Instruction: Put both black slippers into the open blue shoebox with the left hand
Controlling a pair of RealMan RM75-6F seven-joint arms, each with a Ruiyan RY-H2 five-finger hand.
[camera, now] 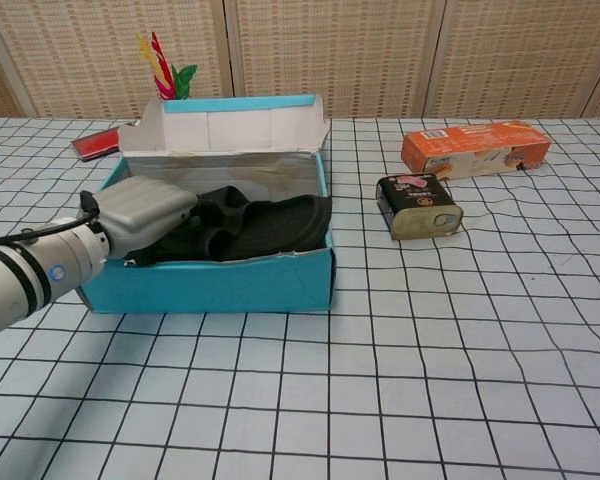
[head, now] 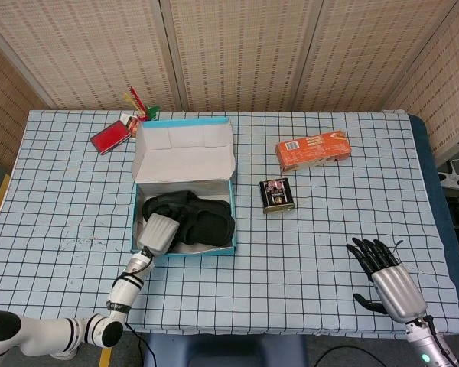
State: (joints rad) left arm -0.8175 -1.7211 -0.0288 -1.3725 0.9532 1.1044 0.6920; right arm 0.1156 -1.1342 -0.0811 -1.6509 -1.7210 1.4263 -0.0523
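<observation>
Slippers point(head: 193, 222) inside box point(head: 182, 150); left hand point(camera: 145, 213) rests on them, grip unclear; right hand point(head: 389, 278) spread, empty.

Prob. a lab/test room: gridded tablecloth point(head: 306, 237), woven screen panels point(head: 237, 46) behind, props laid out.

The left hand point(camera: 145, 210) hides its fingers inside the blue shoebox point(camera: 210, 285), so any grip on the slippers point(camera: 260, 225) is unclear

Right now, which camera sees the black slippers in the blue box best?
The head view: it looks straight down into the open blue cardboard shoebox, showing the black rubber slippers laid out. The chest view shows the slippers only side-on, half hidden by the box wall and left hand.
</observation>
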